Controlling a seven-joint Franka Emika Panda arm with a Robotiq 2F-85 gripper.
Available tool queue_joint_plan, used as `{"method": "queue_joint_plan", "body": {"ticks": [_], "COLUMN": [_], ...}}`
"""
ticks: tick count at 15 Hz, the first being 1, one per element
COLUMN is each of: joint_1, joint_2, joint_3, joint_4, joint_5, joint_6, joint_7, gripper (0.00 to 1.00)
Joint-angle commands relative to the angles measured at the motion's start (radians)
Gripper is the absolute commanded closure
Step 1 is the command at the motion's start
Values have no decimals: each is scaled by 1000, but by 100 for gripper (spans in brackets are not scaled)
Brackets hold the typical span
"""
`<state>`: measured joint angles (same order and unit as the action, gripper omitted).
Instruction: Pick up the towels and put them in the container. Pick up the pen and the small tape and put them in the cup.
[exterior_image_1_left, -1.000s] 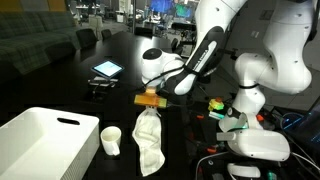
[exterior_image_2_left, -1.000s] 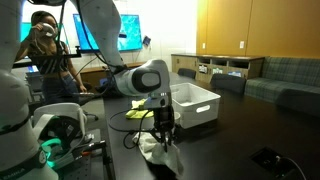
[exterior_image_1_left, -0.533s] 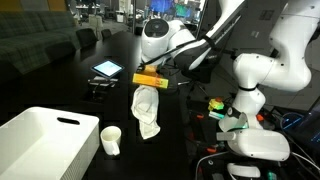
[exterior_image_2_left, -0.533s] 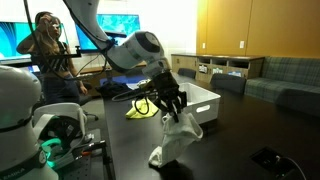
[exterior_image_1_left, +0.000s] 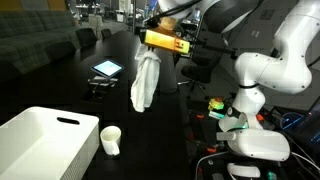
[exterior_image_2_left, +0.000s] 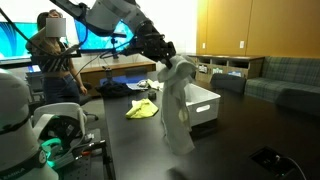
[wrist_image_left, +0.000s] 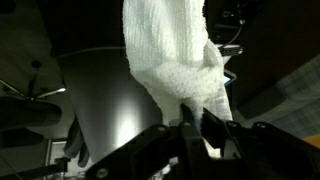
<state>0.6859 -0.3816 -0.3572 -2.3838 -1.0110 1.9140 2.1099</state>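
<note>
Jaws clamped on off-white towel (exterior_image_1_left: 145, 82), dangling above table (exterior_image_2_left: 130, 145); pale yellow-green towel (exterior_image_2_left: 143, 110) lies on table.

Dim room; black tabletop (exterior_image_1_left: 55, 88), plaid couch (exterior_image_1_left: 35, 40), wooden wall panels (exterior_image_2_left: 245, 28), glowing blue screen (exterior_image_2_left: 18, 38).

A towel (exterior_image_1_left: 143, 85) hangs over the table (exterior_image_1_left: 165, 140); cup (exterior_image_1_left: 110, 140) stands beside container (exterior_image_1_left: 75, 142).

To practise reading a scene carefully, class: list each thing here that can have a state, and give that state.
gripper: shut on the off-white towel
off-white towel: hanging from the gripper
yellow-green towel: lying crumpled on the table
container: open-topped, no towel seen in it
cup: upright beside the container
tablet: screen lit
</note>
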Motion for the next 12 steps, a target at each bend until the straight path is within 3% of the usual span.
{"method": "queue_joint_plan", "body": {"ticks": [1, 5, 12], "joint_1": [-202, -330, -461], "joint_2": [-86, -106, -62], "joint_3": [220, 343, 386], "joint_4": [-2, 8, 35], "joint_5": [43, 117, 211], "joint_6": [81, 224, 525], "joint_7": [-235, -472, -838], "gripper": [96, 96, 96]}}
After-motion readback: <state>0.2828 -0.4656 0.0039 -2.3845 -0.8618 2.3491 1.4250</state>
